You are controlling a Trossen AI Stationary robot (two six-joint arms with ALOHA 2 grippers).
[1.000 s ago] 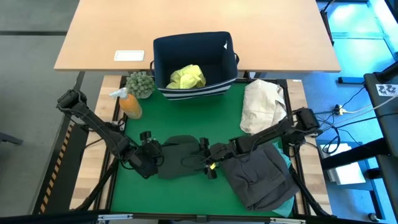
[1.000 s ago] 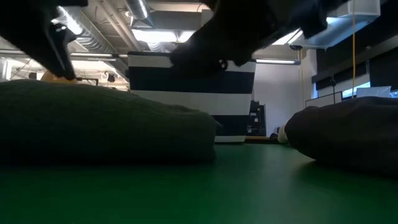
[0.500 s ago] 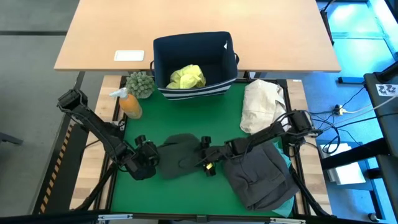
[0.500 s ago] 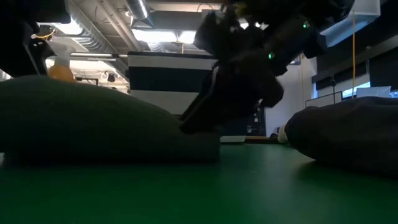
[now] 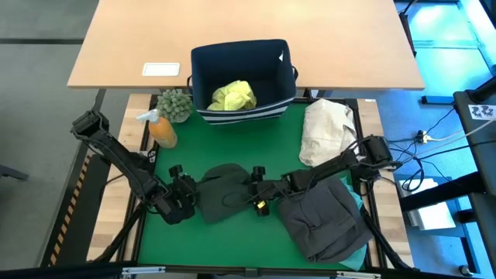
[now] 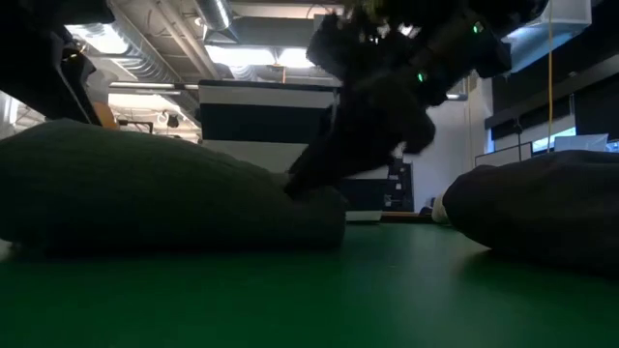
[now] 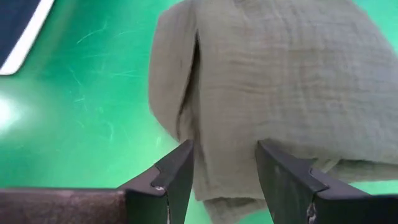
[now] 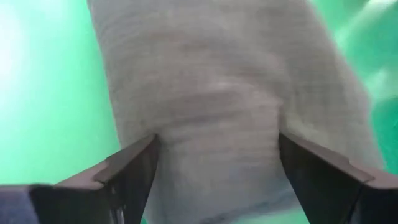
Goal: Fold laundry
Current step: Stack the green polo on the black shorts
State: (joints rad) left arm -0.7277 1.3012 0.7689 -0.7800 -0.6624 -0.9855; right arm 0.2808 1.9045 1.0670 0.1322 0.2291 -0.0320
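Note:
A folded dark olive garment (image 5: 225, 195) lies in a low mound on the green mat (image 5: 232, 147), between my two grippers. My left gripper (image 5: 194, 199) stands open over its left edge (image 7: 205, 186). My right gripper (image 5: 252, 198) stands wide open over its right end (image 8: 211, 124). In both wrist views cloth fills the gap between the fingers. To the right, a charcoal grey garment (image 5: 322, 221) lies spread on a turquoise one (image 5: 359, 256). A yellow-green shirt (image 5: 232, 95) sits in the navy bin (image 5: 203, 74). My left gripper comes slanting down from the table's left over the olive garment's left edge, one finger (image 7: 177, 177) at the edge fold and the other (image 7: 283, 177) over the cloth. Whether the tips touch it I cannot tell. My right gripper comes slanting down from the right, its fingers (image 8: 134, 168) astride the garment's right end. In the low view one fingertip (image 6: 300, 184) meets the top of the mound, which lies flat on the mat.
A cream cloth bundle (image 5: 329, 132) lies at the mat's far right. An orange spray bottle (image 5: 161, 129) and a small green plant (image 5: 176, 105) stand at the far left. The wooden table (image 5: 349, 46) behind carries a white card (image 5: 161, 70). Bare mat lies along the near edge.
My right gripper has come down onto the olive garment's right end and tipped further downward. My left gripper has sunk a little at the left edge. The garment's shape and the mound's height look about the same.

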